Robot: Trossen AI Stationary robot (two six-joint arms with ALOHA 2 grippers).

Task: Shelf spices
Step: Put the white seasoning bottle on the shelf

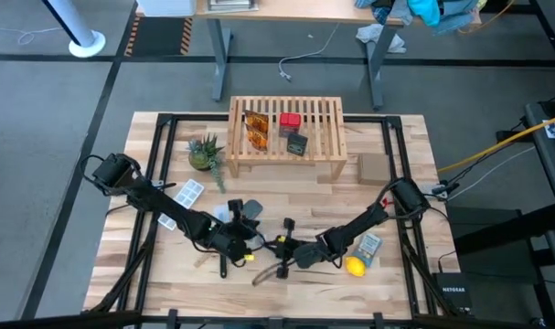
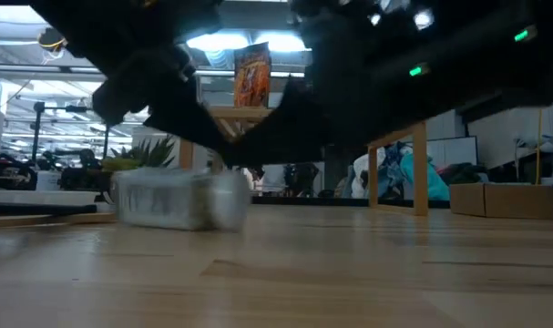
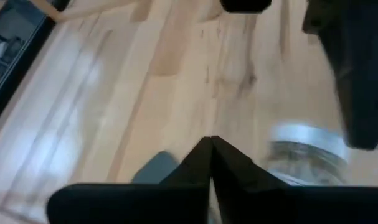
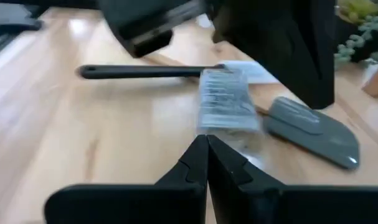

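Shelf point(image 1: 286, 151) stands at 12 o'clock on the table and already carries the amber packets point(image 1: 255, 131), red box point(image 1: 290, 121) and black box point(image 1: 297, 144). The clear bottle point(image 4: 226, 99) lies on its side near table centre, toward 6 o'clock — not yet shelved. Left gripper point(image 3: 211, 163) and right gripper point(image 4: 207, 163) both hang low beside it, fingers fully closed, holding nothing. Step in hand: approach to the bottle. Next move requires one gripper to open, straddle the bottle, then close — the bottle may roll.
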